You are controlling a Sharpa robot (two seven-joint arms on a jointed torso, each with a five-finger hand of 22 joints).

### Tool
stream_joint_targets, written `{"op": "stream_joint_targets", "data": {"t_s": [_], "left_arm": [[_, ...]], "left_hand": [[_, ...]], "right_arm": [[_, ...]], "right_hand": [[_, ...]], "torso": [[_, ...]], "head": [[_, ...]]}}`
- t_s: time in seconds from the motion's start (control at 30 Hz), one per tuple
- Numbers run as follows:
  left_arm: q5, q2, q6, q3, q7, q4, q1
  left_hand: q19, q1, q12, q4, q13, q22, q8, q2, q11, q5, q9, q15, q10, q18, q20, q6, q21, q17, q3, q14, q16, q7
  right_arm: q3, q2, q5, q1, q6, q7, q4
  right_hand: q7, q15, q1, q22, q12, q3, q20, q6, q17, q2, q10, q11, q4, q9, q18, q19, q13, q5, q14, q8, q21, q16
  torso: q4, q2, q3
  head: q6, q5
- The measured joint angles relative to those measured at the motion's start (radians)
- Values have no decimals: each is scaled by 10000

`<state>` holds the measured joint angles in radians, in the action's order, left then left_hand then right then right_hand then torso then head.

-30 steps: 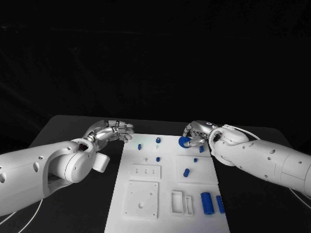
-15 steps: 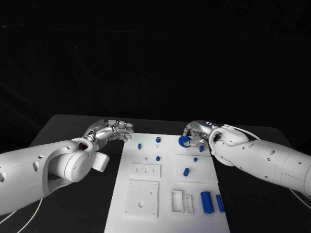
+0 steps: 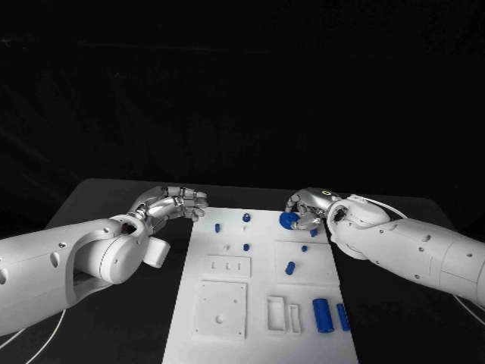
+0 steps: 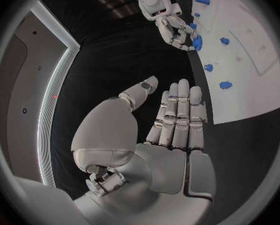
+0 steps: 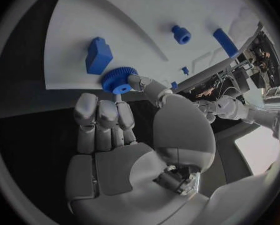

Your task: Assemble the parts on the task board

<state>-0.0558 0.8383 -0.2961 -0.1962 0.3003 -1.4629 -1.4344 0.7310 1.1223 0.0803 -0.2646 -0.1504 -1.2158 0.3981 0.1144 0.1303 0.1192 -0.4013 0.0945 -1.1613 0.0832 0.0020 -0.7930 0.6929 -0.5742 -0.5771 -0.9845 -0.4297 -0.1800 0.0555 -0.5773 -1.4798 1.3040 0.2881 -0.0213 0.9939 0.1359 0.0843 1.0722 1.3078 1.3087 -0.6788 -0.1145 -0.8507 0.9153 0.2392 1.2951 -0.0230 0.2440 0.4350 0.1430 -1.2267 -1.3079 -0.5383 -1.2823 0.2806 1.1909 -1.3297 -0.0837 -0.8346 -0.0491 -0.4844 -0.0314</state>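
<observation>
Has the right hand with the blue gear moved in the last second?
Barely. The right hand holds the blue gear at the task board's far right corner, a hair farther along the board's right side than before.

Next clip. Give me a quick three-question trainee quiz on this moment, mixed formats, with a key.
1. True or false: the right robot hand holds a blue gear.
2. Multiple choice: the left robot hand is (a) gripping a peg, (b) holding nothing, fingers extended, (c) pressing the white board.
3. Fill in: the gear is held over the board's ___ end, as seen from the robot.

Key: 1 true; 2 b; 3 far.
</observation>
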Motion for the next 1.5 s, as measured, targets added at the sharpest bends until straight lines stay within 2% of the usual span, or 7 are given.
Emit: {"op": "stream_joint_targets", "data": {"t_s": [0.23,0.5,0.67,0.77,0.8,0.93,1.5], "left_arm": [[0,5,0,0,-4,3,0],[0,11,0,0,-6,1,0],[0,16,0,0,-8,-2,0],[0,17,0,0,-8,-2,0],[0,17,0,0,-8,-3,0],[0,21,0,0,-9,-5,0],[0,58,0,0,-10,-34,0]], "left_hand": [[-23,0,0,0,9,8,0,0,0,0,0,0,0,-53,-23,0,0,1,0,0,0,0],[-40,0,0,0,9,7,0,0,0,0,1,0,0,-69,-40,0,0,-8,0,0,0,0],[-40,0,0,0,9,7,0,0,0,0,-8,0,0,-85,-40,0,0,-8,0,0,0,0],[-40,0,0,0,8,7,0,0,0,0,-8,0,0,-93,-40,0,0,-8,0,0,0,0],[-40,0,0,0,9,7,0,0,0,0,-7,0,0,-97,-39,0,0,-8,0,0,0,0],[-39,0,0,0,8,14,0,0,0,0,-7,0,0,-53,-39,0,0,-8,0,0,0,0],[-38,0,0,0,7,16,0,0,0,0,-15,0,0,6,-37,0,0,-16,0,0,38,0]], "right_arm": [[0,-25,145,-4,-46,75,-13],[-1,-46,225,-6,-59,145,-37],[-2,-43,106,-5,5,154,-47],[0,-41,-130,-6,86,154,-47],[1,-44,-251,-8,129,154,-47],[4,-44,-679,-13,294,163,-62],[53,-89,-1697,-97,1047,124,349]], "right_hand": [[18,36,-167,0,-133,300,2,231,97,33,-125,-53,-1,15,0,2,0,-1044,-36,-69,0,44],[-19,35,-81,0,-133,301,4,73,174,-53,-142,-38,1,1,0,2,1,-811,-37,41,0,101],[-203,53,50,0,-133,55,5,-332,254,-184,-106,-2,-38,139,0,1,1,335,-56,333,0,161],[-295,119,118,0,-133,-327,23,-526,295,-250,-43,86,-104,140,0,18,1,1962,-122,423,0,226],[-295,126,229,0,-133,-554,36,-531,313,-302,-82,125,-124,140,1,34,1,2895,-129,423,-1,226],[-286,177,379,0,-133,-1022,46,-541,351,-456,-50,172,-152,139,3,87,2,4671,-180,423,43,287],[-351,297,-58,0,0,-619,-18,-1153,457,-19,171,381,-618,149,16,48,2,4842,-234,754,116,287]], "torso": [[4,0,-5],[1,0,-11],[-1,-1,-11],[-1,-1,-11],[-1,-1,-11],[-7,0,-12],[-8,-1,-17]], "head": [[-1,-21],[3,-57],[5,-65],[4,-72],[0,-77],[-17,-80],[32,-100]]}}
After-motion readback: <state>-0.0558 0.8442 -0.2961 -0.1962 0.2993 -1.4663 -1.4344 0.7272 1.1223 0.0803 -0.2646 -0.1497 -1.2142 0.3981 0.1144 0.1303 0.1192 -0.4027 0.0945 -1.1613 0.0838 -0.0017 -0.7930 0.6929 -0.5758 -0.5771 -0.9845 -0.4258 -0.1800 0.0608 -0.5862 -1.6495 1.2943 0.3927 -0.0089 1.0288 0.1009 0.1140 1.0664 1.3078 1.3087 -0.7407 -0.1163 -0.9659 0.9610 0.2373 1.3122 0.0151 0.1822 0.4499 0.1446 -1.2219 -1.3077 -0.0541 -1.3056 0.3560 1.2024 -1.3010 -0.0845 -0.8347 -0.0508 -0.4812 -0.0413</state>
